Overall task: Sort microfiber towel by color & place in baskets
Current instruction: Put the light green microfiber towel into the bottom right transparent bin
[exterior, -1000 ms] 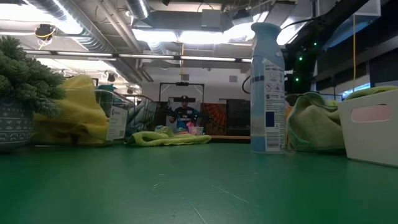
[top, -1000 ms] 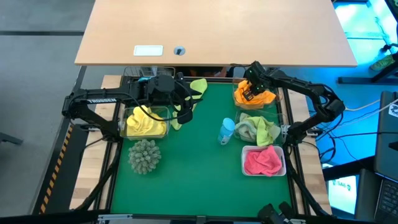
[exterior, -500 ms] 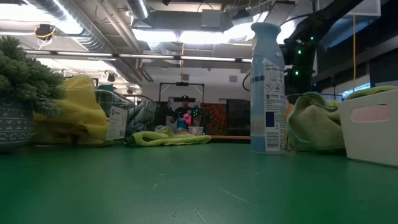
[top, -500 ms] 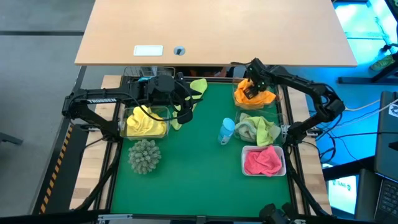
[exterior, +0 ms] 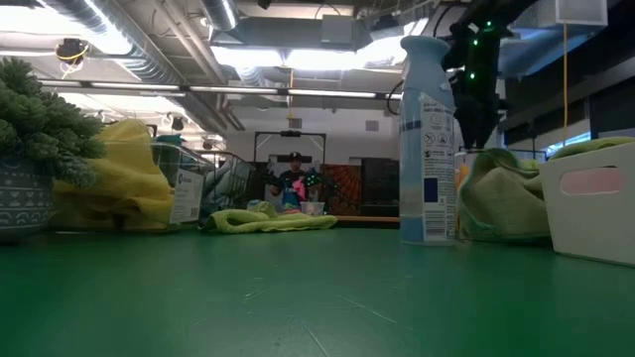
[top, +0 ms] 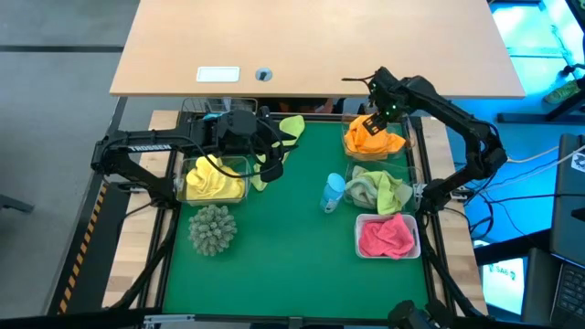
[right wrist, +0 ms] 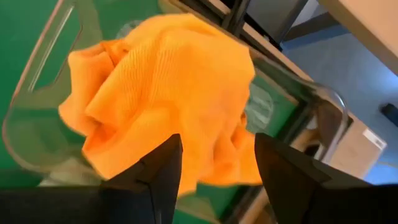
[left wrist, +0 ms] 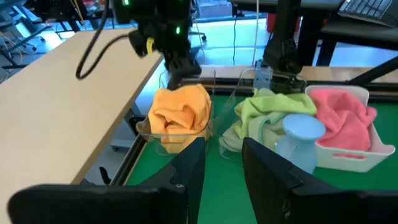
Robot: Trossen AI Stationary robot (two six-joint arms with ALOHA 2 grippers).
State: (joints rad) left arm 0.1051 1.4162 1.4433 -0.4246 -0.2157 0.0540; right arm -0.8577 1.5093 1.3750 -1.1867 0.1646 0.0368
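An orange microfiber towel (top: pixel 375 142) lies bunched in a clear basket (top: pixel 350 146) at the far right. My right gripper (top: pixel 377 119) hangs open just above it, fingers pointing down, touching nothing; the right wrist view shows the towel (right wrist: pixel 168 93) below the spread fingers. My left gripper (top: pixel 277 151) stands open at the far middle with nothing between its fingers (left wrist: pixel 193 165). A light green towel (top: pixel 291 126) lies on the mat beside it. A yellow towel (top: pixel 215 180), green towels (top: pixel 379 190) and a pink towel (top: pixel 387 236) fill other baskets.
A light-blue bottle (top: pixel 333 192) stands upright beside the green towels' basket. A spiky grey-green ball (top: pixel 212 228) sits near the left edge. A clear basket (top: pixel 203 110) stands at the far left. The pink towel's basket is white (top: pixel 361 249). The mat's middle and near part (top: pixel 283 265) are bare.
My right gripper has opened and let go of the orange towel, then risen and drawn a little toward the table's far edge. The towel stays bunched in its clear basket.
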